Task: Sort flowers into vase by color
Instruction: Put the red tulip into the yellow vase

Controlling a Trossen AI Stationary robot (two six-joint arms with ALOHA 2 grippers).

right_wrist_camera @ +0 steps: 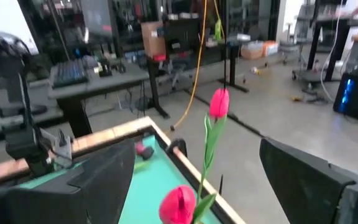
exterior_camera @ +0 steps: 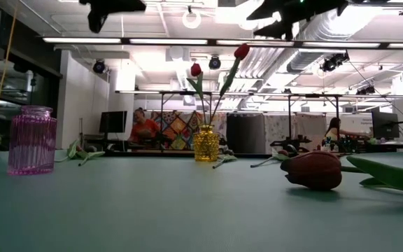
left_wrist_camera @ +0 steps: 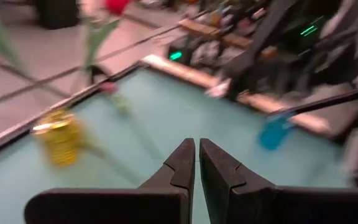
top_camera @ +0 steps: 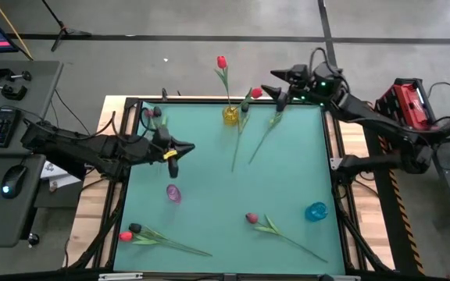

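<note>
Two red artificial tulips (top_camera: 222, 62) with thin green stems stand in my landmark, the amber ribbed glass vase (top_camera: 230, 115); the second bud (top_camera: 256, 93) leans toward the right gripper.

- Right gripper (top_camera: 278, 87): just beside the vase, fingers spread wide, holding nothing.
- Left gripper (top_camera: 187, 147): well short of the vase, fingers together, empty.
- Loose stems (top_camera: 266, 136): two lie just beside the vase; a dark crimson tulip (top_camera: 251, 218) and a red one (top_camera: 126, 235) lie far from it.
- Pink ribbed glass vase (top_camera: 173, 193) and blue glass vase (top_camera: 316, 211): both empty, well apart from the amber one.

Risks, as I judge them: my spread right fingers could snag the leaning bud and drag it out or tip the light vase; thin stems may slip a pinch; crimson could be misfiled as red.
</note>
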